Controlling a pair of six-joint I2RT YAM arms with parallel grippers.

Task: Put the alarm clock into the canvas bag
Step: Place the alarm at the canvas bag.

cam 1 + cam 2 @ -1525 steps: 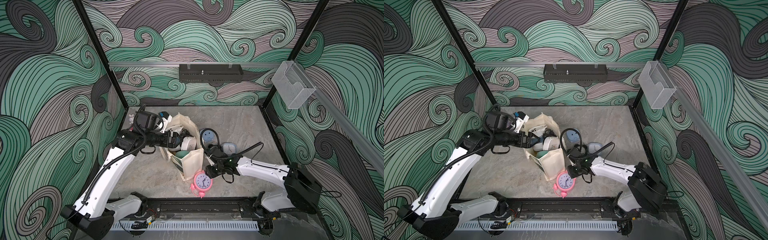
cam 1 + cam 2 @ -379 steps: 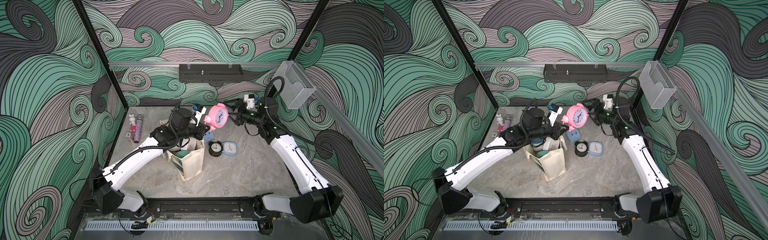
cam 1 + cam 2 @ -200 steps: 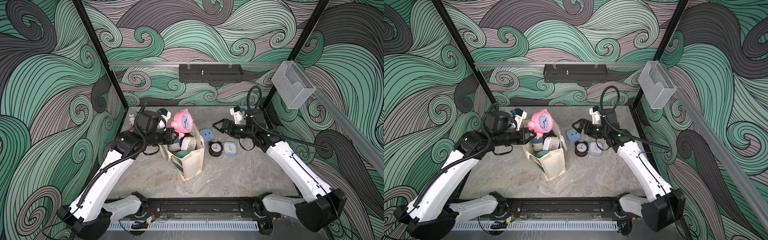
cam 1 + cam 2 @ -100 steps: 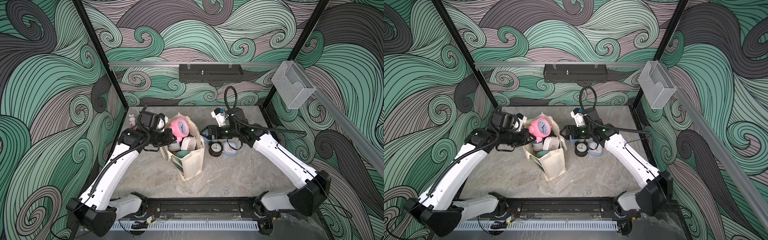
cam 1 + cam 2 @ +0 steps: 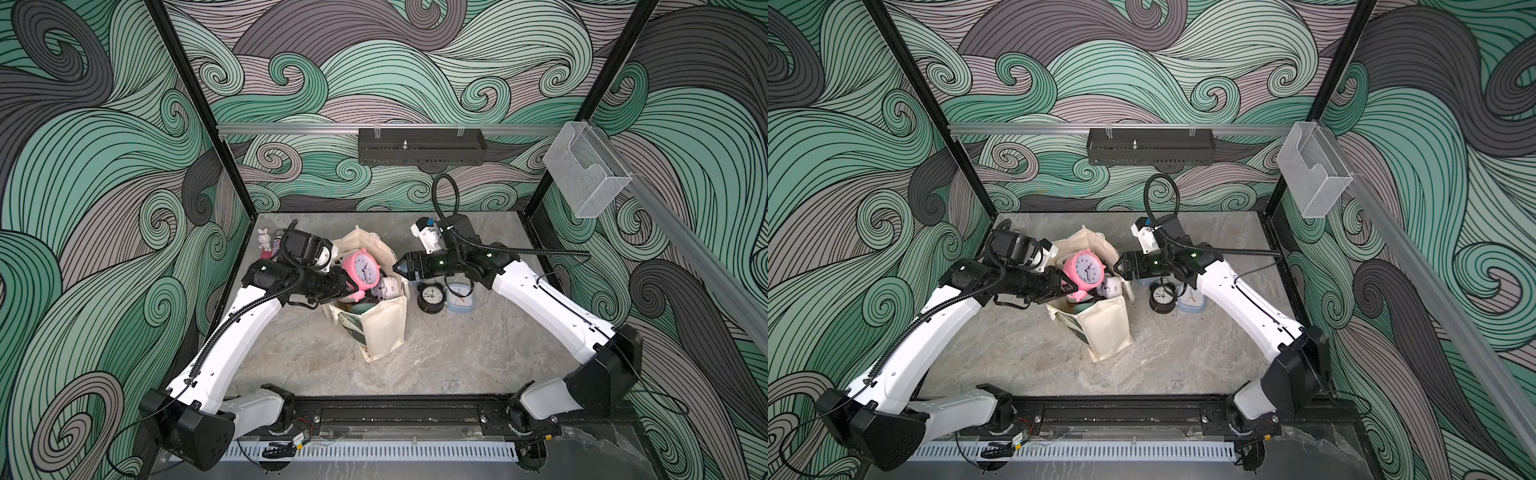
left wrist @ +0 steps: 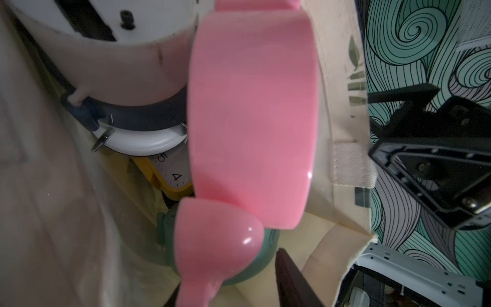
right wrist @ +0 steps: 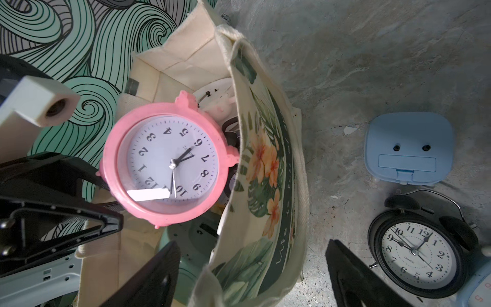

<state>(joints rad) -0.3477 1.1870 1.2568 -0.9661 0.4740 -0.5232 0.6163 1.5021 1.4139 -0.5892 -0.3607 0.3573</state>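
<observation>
Letting go of the alarm clock (image 5: 360, 272) at the mouth of the canvas bag (image 5: 384, 328).

Finds the pink clock propped, face tilted up, on a heap of other clocks (image 5: 388, 286) inside the bag, riding above the rim rather than sunk in. Shows the left gripper (image 5: 350, 286) with jaws parted around a pink knob (image 6: 218, 234), one finger (image 6: 292, 281) clear of it in the left wrist view, so probably no real hold. Shows the right gripper (image 5: 399, 268) spread wide and empty, straddling the printed front wall. Risks snagging that knob on the pull-back and dragging the clock out over the rim. Risks tipping the soft bag, too, by tugging that wall.
</observation>
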